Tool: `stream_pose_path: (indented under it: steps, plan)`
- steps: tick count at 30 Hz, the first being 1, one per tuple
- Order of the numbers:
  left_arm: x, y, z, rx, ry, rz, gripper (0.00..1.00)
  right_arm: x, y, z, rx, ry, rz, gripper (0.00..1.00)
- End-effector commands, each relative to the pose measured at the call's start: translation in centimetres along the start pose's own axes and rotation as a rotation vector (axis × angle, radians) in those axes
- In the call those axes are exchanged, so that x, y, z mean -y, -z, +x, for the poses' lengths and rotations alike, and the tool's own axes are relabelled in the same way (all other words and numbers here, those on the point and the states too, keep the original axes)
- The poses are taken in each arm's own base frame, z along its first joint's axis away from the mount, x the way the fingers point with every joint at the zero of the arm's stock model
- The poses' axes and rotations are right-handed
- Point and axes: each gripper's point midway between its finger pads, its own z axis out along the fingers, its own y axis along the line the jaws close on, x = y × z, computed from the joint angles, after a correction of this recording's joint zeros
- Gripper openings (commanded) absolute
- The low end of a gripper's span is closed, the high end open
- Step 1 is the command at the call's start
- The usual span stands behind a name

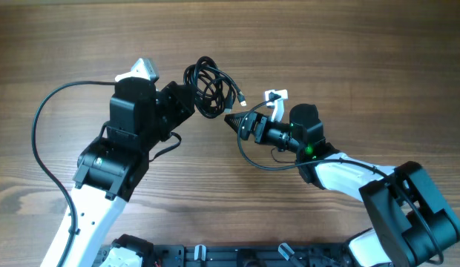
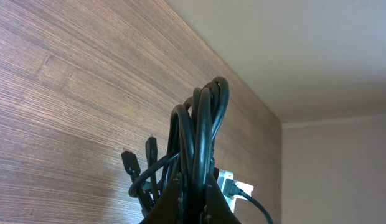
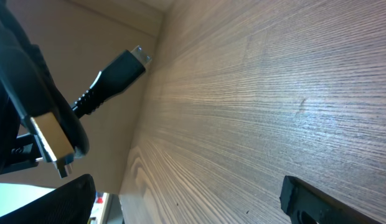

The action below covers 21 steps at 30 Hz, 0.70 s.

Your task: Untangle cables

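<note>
Several cables (image 1: 209, 87) are seen overhead as one looped bundle, clamped by the left gripper (image 1: 193, 101). A free plug end (image 1: 242, 97) is hung out rightward, just beside the right gripper (image 1: 231, 119), the nearer arm.

From the left wrist, the cables (image 2: 202, 130) are seen pinched between closed fingers (image 2: 180, 202).

From the right wrist, the jaws are seen spread wide and empty. The plug end (image 3: 121, 65) is placed up-left of them, its long axis slanted up-right.

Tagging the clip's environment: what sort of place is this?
Probably a robotics lab or test bench indoors: bare wood-grain table, plain pale wall, and a robot's left gripper holding tangled cables.
</note>
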Motion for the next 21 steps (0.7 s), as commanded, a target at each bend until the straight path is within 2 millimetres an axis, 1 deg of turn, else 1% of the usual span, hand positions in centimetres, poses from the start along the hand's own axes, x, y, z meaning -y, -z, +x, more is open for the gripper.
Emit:
stream_pose_path:
  steps: [1, 13, 17, 21]
  plan:
    - [1.0, 0.4, -0.5, 0.007, 0.006, 0.033, 0.04, -0.4, 0.1, -1.0, 0.035, 0.031, 0.000, 0.97]
    - [0.7, 0.4, -0.2, -0.003, 0.008, 0.018, 0.04, -1.0, 0.1, -1.5, 0.058, 0.044, -0.022, 0.97]
    - [0.1, 0.4, 0.2, -0.020, 0.005, -0.003, 0.04, -1.5, 0.2, -1.8, 0.070, 0.044, -0.037, 0.97]
    - [0.2, 0.4, 0.7, -0.046, 0.002, 0.005, 0.04, -1.8, 0.2, -2.3, 0.093, 0.050, -0.045, 0.97]
